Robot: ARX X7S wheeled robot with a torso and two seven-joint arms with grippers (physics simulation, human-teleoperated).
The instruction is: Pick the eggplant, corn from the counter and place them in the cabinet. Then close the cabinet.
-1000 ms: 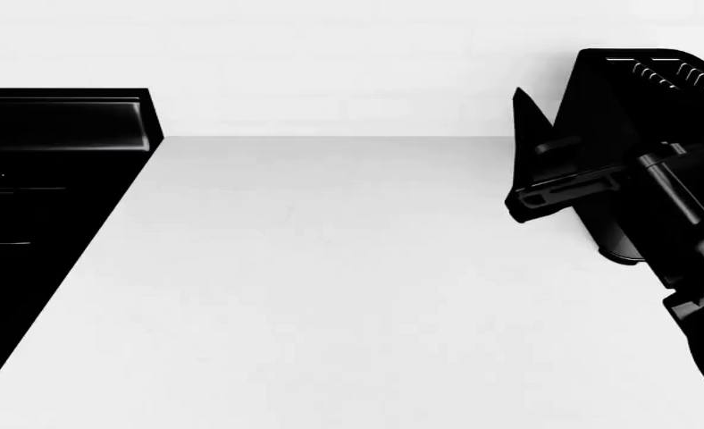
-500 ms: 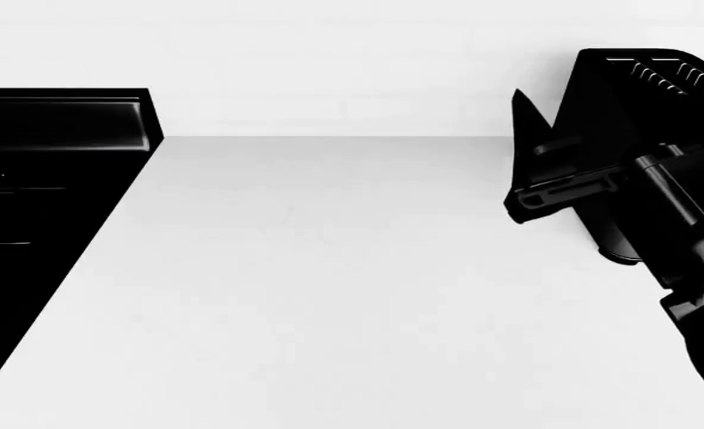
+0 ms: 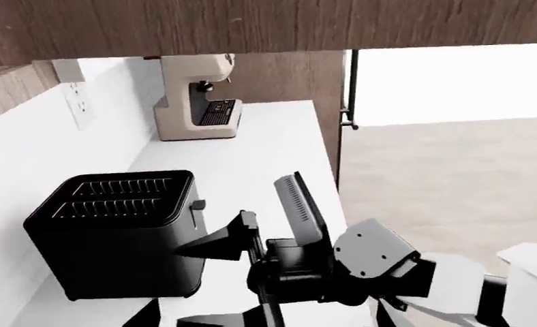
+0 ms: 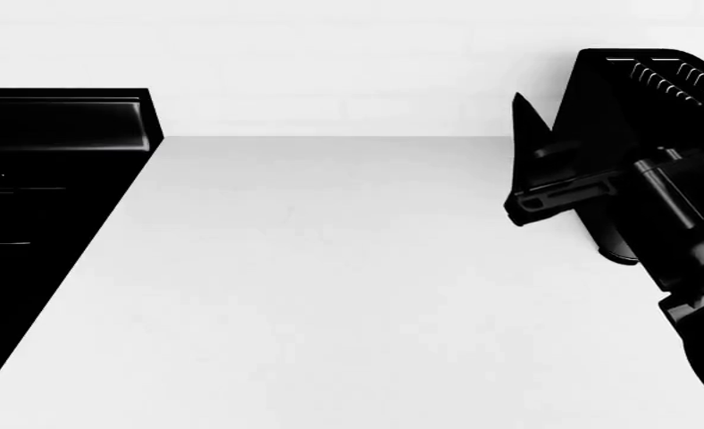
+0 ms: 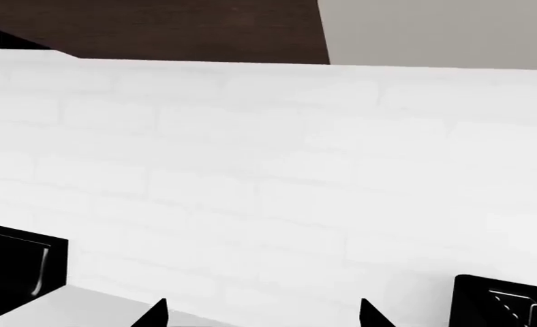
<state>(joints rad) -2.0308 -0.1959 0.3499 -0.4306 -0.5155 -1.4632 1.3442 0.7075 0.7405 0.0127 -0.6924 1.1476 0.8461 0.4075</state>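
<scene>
While neither the small dark-purple eggplant nor the slim yellow corn cob is showing in any view, the broad white counter (image 4: 328,268) is lying bare from its left edge, where it is meeting the black stove (image 4: 42,179), across to its far right corner, where the black slotted toaster (image 4: 638,89) is standing against the white brick wall. A beige coffee machine (image 3: 200,95) is sitting further along the counter's back edge, under the wooden upper cabinets.

The right gripper (image 4: 522,156) is hovering above the counter just beside the toaster, its two dark fingers spread wide and carrying nothing. Of the left gripper only dark slivers at the border of its own wrist view may be showing, so I cannot tell how far it is parted.

Both vegetables are probably going to feel light. The glossy eggplant is likely to be slippery and rounded, so clamping across its plumpest part, away from the stem cap, seems safest. The corn should be stiff and better gripped across its middle than at the tapered end, where it could squirt free.
</scene>
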